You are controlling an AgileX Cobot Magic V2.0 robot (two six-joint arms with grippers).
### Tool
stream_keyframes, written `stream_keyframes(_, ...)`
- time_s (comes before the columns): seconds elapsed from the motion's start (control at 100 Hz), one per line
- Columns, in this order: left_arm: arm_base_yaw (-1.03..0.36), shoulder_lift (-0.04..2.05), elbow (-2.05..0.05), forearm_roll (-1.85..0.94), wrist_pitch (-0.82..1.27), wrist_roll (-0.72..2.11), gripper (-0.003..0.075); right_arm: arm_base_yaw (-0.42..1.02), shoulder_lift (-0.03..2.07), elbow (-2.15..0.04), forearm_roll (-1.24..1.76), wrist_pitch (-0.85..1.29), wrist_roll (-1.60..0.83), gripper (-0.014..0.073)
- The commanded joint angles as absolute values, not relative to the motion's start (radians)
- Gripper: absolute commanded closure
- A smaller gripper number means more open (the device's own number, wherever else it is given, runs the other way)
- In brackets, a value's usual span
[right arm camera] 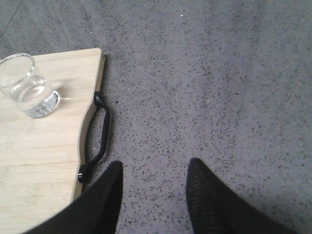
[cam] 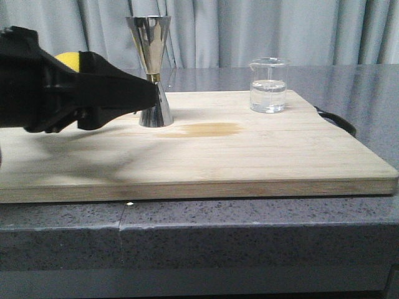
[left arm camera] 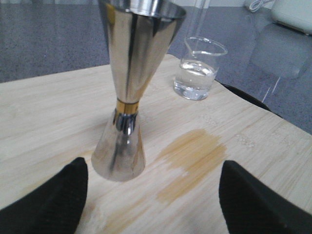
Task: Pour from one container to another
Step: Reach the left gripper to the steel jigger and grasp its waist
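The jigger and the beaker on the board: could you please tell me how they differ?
The jigger is opaque shiny steel; the beaker is clear glass. The jigger is hourglass-shaped with a brass-coloured waist band and stands taller; the beaker is a short cylinder with a pouring lip. The beaker holds clear liquid; the jigger's contents cannot be seen. Both stand upright on the wooden board.

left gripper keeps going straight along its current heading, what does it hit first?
Most likely the steel jigger. The left gripper is open, and the jigger's base stands just ahead between its fingers, nearer one side. The beaker sits farther back and off to the side. Depth is approximate.
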State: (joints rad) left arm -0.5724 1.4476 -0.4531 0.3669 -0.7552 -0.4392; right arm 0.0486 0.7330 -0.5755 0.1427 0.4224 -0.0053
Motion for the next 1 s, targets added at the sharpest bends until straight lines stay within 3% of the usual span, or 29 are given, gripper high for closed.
stream_keyframes(0.0,-0.58,1.455,-0.51,0.354,-0.871,-0.394,0.0185,0.047,0.735,-0.613,0.146,0.349,-0.018,0.0315)
stream_keyframes(0.63,-0.58,1.632,-0.704,0.304,-0.856,-0.265,0.0208,0.047,0.735,-0.613,0.146,0.346,-0.018,0.0315)
stream_keyframes(0.77,-0.58,1.634,-0.704,0.304,-0.856,-0.265,0.0332,0.047,0.735,-0.613,0.146,0.345,-0.018,0.0315)
stream_keyframes(0.99,-0.58,1.634,-0.704,0.304,-0.856,-0.265,0.0679,0.047,0.736,-0.611,0.167,0.333,-0.018,0.0315)
